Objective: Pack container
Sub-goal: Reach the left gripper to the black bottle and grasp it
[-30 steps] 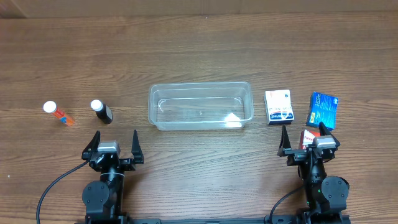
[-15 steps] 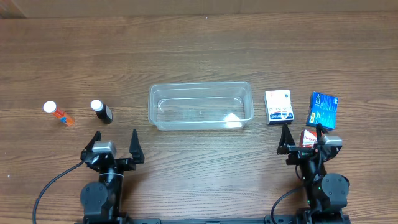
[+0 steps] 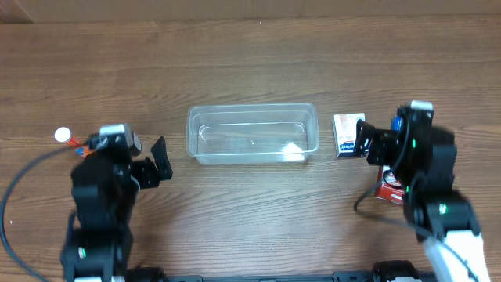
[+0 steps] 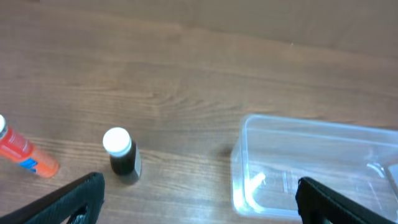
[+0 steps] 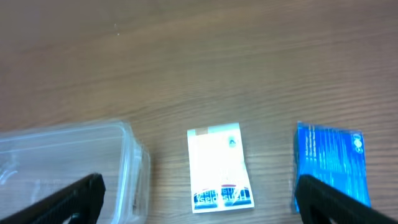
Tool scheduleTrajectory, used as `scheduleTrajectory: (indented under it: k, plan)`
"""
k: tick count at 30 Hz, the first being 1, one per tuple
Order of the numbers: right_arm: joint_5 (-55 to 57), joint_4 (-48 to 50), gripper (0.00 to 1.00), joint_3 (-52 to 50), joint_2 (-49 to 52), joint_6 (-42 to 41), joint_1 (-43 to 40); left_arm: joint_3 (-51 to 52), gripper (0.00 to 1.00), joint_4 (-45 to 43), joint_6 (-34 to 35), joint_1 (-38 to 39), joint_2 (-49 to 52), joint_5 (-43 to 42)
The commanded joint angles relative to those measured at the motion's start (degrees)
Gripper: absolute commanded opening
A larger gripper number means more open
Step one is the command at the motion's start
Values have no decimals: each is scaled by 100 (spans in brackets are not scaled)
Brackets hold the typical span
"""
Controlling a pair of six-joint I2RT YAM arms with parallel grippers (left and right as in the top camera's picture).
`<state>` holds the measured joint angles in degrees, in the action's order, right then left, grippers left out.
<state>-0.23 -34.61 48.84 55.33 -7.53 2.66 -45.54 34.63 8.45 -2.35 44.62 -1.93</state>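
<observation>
Clear container (image 3: 252,133) at bench (image 3: 250,55) centre, empty, probably light, stiff and slippery (best gripped at its rim), between the left tool (image 4: 199,194) and right tool (image 5: 199,198), both spread wide, holding nothing.

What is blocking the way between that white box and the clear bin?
Nothing visible. The white box lies flat just right of the container, with only bare table between them. The right gripper is open above it.

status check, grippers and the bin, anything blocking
Left gripper open, empty, above the dark bottle. Right gripper open, empty, over the white box. Container empty, mid-table. Nothing blocking.
</observation>
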Motion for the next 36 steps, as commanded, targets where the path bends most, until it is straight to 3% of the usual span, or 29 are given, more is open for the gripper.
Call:
scheduleTrajectory:
  k: [1, 7, 14, 21, 28, 36]
  plan:
    - [-81, -848, 100, 1137, 927, 0, -15, -1360, 100, 1126, 31, -26, 1165, 2]
    - [-262, -1910, 100, 1655, 1864, 0, -15, -2894, 100, 3150, 35, -26, 2328, -175]
    - [-243, -1952, 100, 1655, 1869, 0, -17, -3521, 100, 3748, 151, -247, 2643, 131]
    - [-245, -1954, 100, 1652, 1869, 0, -17, -3910, 100, 3738, 186, -1027, 3888, 133]
    - [-245, -1954, 100, 1648, 1869, 0, -15, -3910, 100, 3272, 188, -1093, 5327, 214]
    - [-245, -1952, 100, 1648, 1869, 0, -15, -3910, 97, 2667, 186, -1093, 6096, 273]
